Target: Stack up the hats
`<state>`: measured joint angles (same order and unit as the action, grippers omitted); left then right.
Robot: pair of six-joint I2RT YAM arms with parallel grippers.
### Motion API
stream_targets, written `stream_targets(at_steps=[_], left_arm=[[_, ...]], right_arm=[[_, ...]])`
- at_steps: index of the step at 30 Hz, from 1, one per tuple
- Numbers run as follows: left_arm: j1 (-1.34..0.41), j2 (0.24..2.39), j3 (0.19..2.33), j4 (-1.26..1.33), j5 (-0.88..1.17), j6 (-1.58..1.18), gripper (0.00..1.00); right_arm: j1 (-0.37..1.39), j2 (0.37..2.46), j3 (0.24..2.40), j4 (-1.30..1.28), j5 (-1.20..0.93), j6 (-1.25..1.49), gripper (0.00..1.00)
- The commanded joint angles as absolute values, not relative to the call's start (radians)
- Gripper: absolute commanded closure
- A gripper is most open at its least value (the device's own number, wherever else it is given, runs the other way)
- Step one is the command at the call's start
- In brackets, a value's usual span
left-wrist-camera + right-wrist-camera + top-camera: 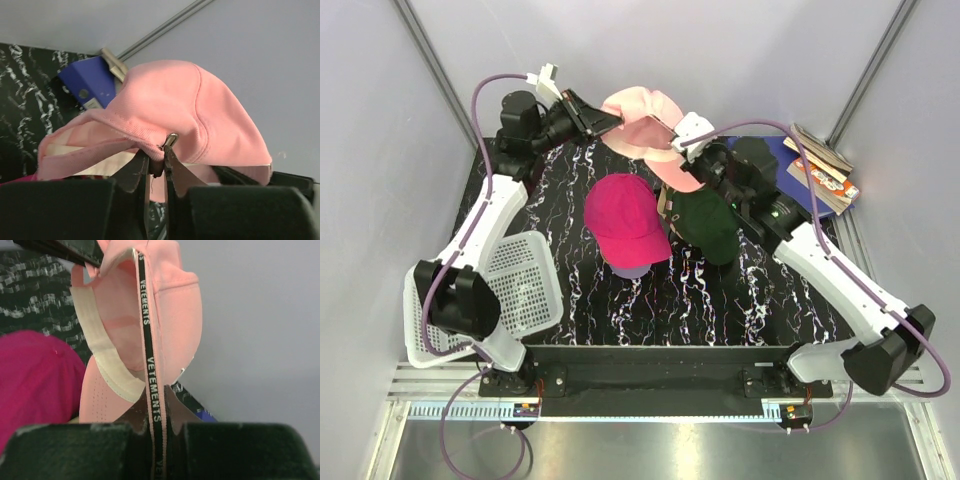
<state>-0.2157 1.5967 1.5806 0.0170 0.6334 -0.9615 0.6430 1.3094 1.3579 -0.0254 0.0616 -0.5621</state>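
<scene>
**Fig.** Top view, L to R. White mesh basket (520,285) sits at the L edge of the desk (580,300), apart from the hats. L gripper (592,118) is clenched on the rear edge of the light pink cap (642,122); wrist view shows the jaws pinching fabric by the metal buckle (171,140). The cap hangs above the rear of the desk, spread betw. both arms, presumably so the crown is held open for lowering over another hat. Magenta cap (625,220) sits mid-desk on a lavender cap (632,270), only its brim showing; likely the stack base. R gripper (682,142) is clenched on the pink cap's opposite rim, nipping the lettered inner tape (150,355). Dark green cap (708,222) lies just R of the magenta cap, not yet stacked.
</scene>
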Motion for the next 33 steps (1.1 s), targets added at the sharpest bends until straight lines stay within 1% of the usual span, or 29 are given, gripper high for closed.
stream_targets(at_steps=[1,2,3,4,5,6,9,11,15,19,25,31,33], left_arm=[[-0.183,1.660,1.591,-0.043,0.641,-0.836,0.64],[-0.167,1.681,1.597,-0.052,0.658,-0.842,0.51],[-0.160,1.681,1.598,-0.060,0.660,-0.845,0.43],[-0.153,1.674,1.595,-0.078,0.646,-0.841,0.38],[-0.146,1.640,1.592,-0.107,0.574,-0.827,0.30],[-0.141,1.620,1.592,-0.198,0.525,-0.810,0.28],[-0.130,1.527,1.560,-0.326,0.358,-0.749,0.21],[-0.124,1.452,1.498,-0.347,0.284,-0.749,0.20],[-0.109,1.350,1.395,-0.348,0.259,-0.788,0.16],[-0.103,1.296,1.348,-0.351,0.307,-0.799,0.16],[-0.103,1.272,1.313,-0.393,0.331,-0.790,0.15],[-0.103,1.189,1.237,-0.429,0.296,-0.778,0.15],[-0.100,1.160,1.221,-0.436,0.284,-0.779,0.14]], right_arm=[[0.660,1.394,1.550,-0.254,0.115,-0.710,1.00],[0.684,1.417,1.583,-0.332,0.148,-0.724,1.00],[0.698,1.443,1.612,-0.363,0.178,-0.741,1.00],[0.712,1.486,1.653,-0.380,0.213,-0.774,1.00],[0.727,1.506,1.669,-0.405,0.277,-0.794,1.00],[0.754,1.525,1.680,-0.406,0.314,-0.813,1.00],[0.801,1.577,1.721,-0.408,0.414,-0.860,1.00],[0.821,1.601,1.741,-0.407,0.471,-0.899,1.00],[0.865,1.631,1.740,-0.405,0.590,-1.011,1.00],[0.903,1.598,1.703,-0.399,0.603,-1.068,1.00],[0.974,1.557,1.608,-0.388,0.647,-1.173,1.00],[1.068,1.531,1.531,-0.380,0.696,-1.213,1.00],[1.100,1.525,1.493,-0.379,0.707,-1.235,0.97]])
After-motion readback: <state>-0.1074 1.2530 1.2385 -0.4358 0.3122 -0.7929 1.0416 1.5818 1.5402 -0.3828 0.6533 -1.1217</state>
